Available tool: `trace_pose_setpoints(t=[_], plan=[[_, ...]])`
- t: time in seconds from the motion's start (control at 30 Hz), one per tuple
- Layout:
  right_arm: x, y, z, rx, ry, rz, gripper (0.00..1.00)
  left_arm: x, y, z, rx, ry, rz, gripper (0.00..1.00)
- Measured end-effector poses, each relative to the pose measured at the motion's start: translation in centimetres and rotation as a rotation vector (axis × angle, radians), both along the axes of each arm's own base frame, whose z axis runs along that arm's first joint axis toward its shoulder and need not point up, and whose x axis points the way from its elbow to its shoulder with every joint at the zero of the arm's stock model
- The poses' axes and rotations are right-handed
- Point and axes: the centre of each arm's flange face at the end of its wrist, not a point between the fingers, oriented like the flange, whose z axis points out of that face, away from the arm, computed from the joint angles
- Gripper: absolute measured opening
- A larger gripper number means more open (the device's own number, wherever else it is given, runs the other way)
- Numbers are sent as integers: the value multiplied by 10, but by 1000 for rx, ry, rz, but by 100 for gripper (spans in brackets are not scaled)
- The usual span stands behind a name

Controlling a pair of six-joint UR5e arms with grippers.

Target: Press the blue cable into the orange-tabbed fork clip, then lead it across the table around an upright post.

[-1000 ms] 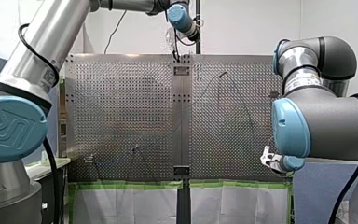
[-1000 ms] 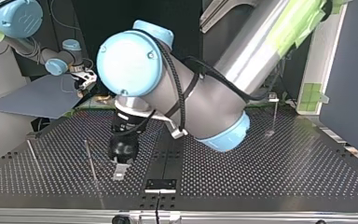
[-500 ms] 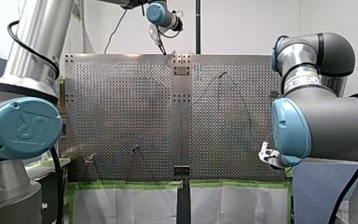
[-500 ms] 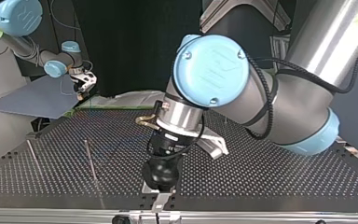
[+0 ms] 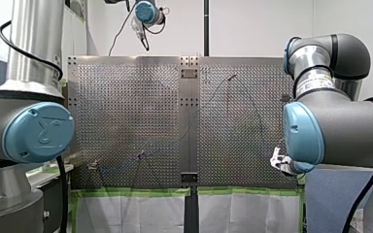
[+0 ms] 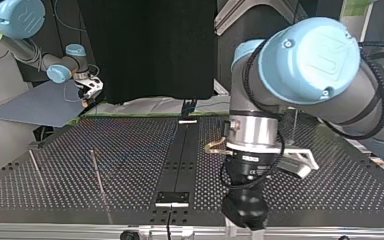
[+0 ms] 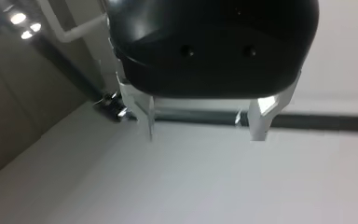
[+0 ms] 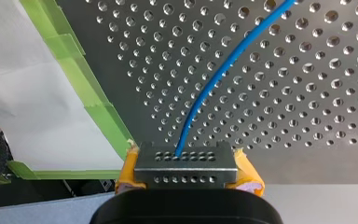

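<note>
In the right wrist view my right gripper (image 8: pixel 186 163), with yellow pads (image 8: pixel 129 169), is shut on a perforated metal block at the end of the blue cable (image 8: pixel 214 79). From there the cable runs ahead over the perforated table (image 8: pixel 307 93). This gripper (image 5: pixel 279 162) sits at the near right edge in the front view. My left gripper (image 7: pixel 203 130) is black with metal fingers (image 7: pixel 260 120). It is open and holds nothing, facing a pale surface. It hangs past the table's far edge (image 5: pixel 142 30), low in the top view (image 6: pixel 245 220). A small clip (image 5: pixel 93 165) stands near left; I cannot make out its tab.
Two thin upright posts (image 6: pixel 97 172) (image 6: pixel 35 165) stand at the top view's left. A dark centre strip (image 6: pixel 177 155) with a black bracket (image 6: pixel 172 198) splits the plate. Green tape (image 8: pixel 84 88) and white sheet line the edge by my right gripper.
My left arm has swung toward the front view's left and lifted past the far edge; in the top view its gripper crossed from left of centre to right. My right arm has stayed put.
</note>
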Motion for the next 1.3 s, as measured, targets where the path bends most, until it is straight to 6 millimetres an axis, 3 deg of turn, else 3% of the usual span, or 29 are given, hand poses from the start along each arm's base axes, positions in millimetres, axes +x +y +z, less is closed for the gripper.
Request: trace_pose_setpoints(t=[0.2, 0.5, 1.1, 1.2, 1.3], plan=[[1, 0, 0, 1, 0, 4, 0, -6, 42, 4, 29, -19, 133, 100], [2, 1, 0, 2, 1, 5, 0, -31, 96, -8, 107, 71, 282, 100], [2, 1, 0, 5, 2, 10, 0, -109, 108, -23, 151, 79, 228, 100], [3, 1, 1, 5, 2, 12, 0, -117, 113, -28, 155, 82, 235, 100], [4, 1, 3, 3, 4, 13, 0, -114, 114, -45, 181, 114, 241, 100]])
